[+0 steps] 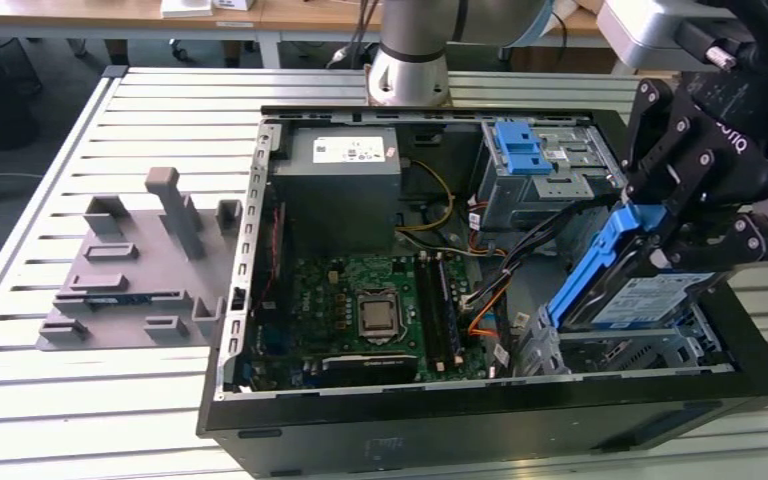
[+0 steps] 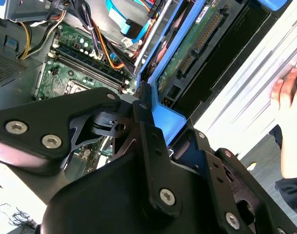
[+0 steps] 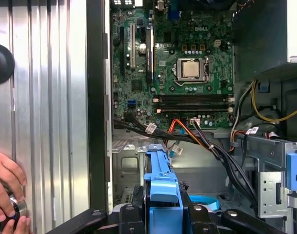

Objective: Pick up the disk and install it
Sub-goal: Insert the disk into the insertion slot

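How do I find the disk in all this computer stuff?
Find the big black open computer case. At its corner on the exterior view's right, the black tool grips the disk, tilted. It alone is silver with a blue-and-white label and blue frame.

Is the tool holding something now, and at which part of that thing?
Yes. The tool is shut on the disk, gripping it near its raised end, across the blue frame.
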### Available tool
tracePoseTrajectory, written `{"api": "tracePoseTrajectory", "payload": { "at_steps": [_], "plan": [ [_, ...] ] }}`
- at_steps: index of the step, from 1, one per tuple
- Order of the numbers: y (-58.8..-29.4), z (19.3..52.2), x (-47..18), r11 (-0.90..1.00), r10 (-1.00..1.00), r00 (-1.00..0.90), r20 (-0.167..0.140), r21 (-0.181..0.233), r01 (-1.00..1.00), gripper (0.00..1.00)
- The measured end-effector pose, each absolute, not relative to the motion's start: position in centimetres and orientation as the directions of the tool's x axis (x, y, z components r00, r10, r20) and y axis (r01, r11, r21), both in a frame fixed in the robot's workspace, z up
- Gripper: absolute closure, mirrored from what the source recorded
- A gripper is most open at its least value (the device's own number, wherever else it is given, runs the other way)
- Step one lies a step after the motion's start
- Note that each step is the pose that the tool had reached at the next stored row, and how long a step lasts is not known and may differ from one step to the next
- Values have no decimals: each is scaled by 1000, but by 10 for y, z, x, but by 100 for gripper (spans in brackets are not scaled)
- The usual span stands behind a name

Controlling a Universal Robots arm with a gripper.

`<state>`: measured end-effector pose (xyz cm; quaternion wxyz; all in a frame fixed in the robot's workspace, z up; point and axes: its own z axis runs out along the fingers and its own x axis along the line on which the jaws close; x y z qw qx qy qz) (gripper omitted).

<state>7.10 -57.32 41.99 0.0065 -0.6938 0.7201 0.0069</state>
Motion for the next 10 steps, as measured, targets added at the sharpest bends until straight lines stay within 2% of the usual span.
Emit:
{"api": "tracePoseTrajectory", "payload": {
  "at_steps": [10],
  "plan": [
    [-573, 414, 72, 37, -999, -37, -19, 1, -999, 64]
  ]
}}
